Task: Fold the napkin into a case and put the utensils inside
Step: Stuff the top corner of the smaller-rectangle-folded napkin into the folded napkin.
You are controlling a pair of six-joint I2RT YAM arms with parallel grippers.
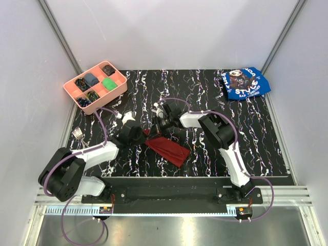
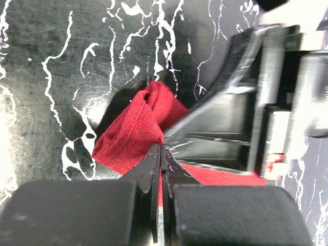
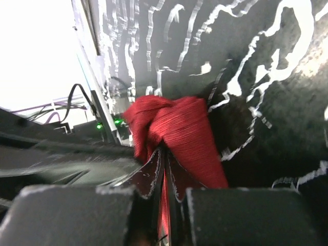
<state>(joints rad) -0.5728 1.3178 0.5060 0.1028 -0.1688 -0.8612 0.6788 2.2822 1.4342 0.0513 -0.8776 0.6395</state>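
Note:
The dark red napkin (image 1: 168, 147) lies bunched as a narrow strip on the marbled black mat, its upper left end lifted. My left gripper (image 1: 144, 134) is shut on that end from the left. In the left wrist view its jaws (image 2: 161, 149) pinch the red cloth (image 2: 134, 128), with the right arm's fingers (image 2: 225, 123) close beside them. My right gripper (image 1: 158, 127) is shut on the same end from the right, and in the right wrist view it (image 3: 165, 152) pinches a gathered fold of napkin (image 3: 182, 123). A silver fork (image 1: 78, 134) lies at the mat's left edge.
A pink compartment tray (image 1: 121, 87) with small items stands at the back left. A blue printed cloth (image 1: 245, 83) lies at the back right. Grey walls enclose the table on three sides.

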